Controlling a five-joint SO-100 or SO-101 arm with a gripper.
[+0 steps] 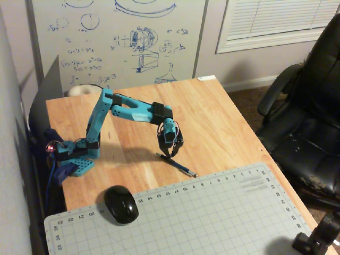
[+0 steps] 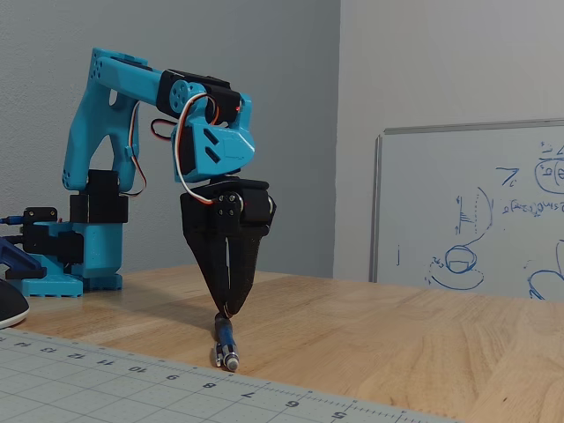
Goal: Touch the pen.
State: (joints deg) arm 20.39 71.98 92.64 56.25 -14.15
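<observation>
reaching downward, the tool (image 2: 226, 310) tip meets the pen (image 2: 226, 342).

pen (image 1: 176, 163) on table (image 1: 223, 122), under end effector (image 1: 172, 154); mouse (image 1: 121, 204) on mat (image 1: 212, 218) nearer camera.

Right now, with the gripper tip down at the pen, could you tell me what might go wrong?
1. The gripper, fingers together, points down onto the pen; pushing lower could jam it against the wooden table.
2. The thin pen lies loose, so a sideways nudge might roll it toward the cutting mat.
</observation>
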